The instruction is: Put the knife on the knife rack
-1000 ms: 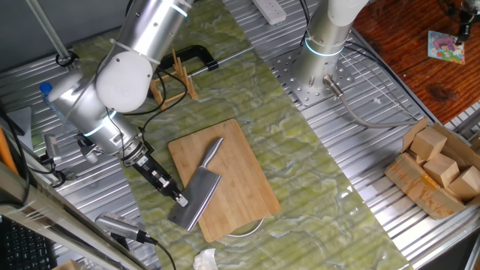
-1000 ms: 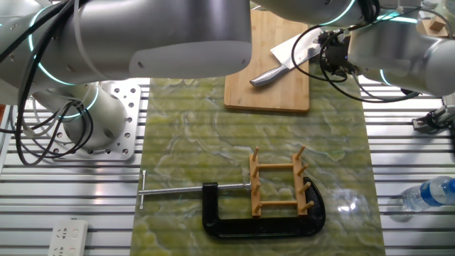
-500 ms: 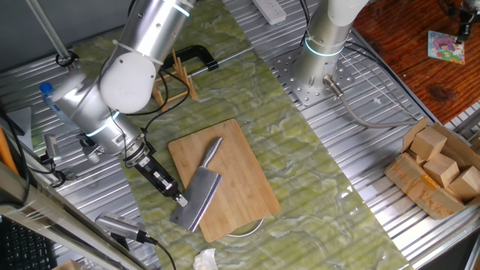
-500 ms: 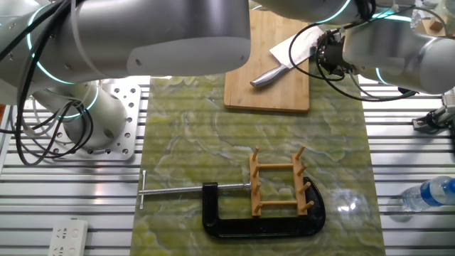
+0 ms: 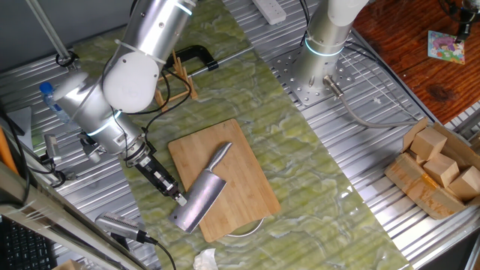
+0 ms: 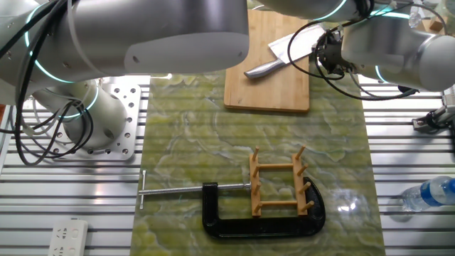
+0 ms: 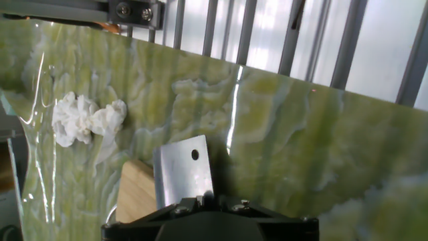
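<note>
on the cutting board [image 5: 240, 161], the hand [image 5: 181, 199] touches the knife [image 5: 201, 199].

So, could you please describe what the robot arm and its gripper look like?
The arm is glossy silver-grey with rounded joints and thin glowing cyan rings. Black cables loop along it. The gripper is slim and black, with small pale tips.

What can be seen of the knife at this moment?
The knife is an all-metal cleaver: a broad, grey rectangular blade with a small hole near one corner and a slim, rounded silver handle. It lies flat and diagonal on the cutting board, handle toward the board's middle, the blade's far end overhanging the board's edge. The claw is at the blade's edge and seems to pinch it, though its fingertips are too small to tell.
</note>
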You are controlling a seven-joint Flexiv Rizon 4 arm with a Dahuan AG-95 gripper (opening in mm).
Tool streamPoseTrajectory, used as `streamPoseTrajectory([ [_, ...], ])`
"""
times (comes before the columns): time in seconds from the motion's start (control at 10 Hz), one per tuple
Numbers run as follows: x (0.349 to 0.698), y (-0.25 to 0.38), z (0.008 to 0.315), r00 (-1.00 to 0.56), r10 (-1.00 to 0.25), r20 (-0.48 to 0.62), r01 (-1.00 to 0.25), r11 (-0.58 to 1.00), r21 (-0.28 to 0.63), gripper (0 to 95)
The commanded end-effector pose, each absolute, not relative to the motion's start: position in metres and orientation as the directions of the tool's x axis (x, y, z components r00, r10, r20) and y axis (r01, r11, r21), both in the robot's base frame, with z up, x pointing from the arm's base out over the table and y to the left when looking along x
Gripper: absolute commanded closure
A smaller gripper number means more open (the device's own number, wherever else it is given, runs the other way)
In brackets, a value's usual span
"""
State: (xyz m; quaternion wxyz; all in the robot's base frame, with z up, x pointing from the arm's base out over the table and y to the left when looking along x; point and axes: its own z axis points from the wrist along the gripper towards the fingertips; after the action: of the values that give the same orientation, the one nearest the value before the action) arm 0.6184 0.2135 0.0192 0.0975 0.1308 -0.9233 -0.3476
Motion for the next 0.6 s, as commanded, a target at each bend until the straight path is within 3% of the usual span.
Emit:
streamPoseTrajectory([
  [0.1,0.618,0.211,0.02,-0.945,-0.312,0.093,-0.179,0.737,0.652,95.0],
  [0.6,0.617,0.192,0.027,-0.938,-0.335,0.09,-0.208,0.751,0.626,95.0],
])
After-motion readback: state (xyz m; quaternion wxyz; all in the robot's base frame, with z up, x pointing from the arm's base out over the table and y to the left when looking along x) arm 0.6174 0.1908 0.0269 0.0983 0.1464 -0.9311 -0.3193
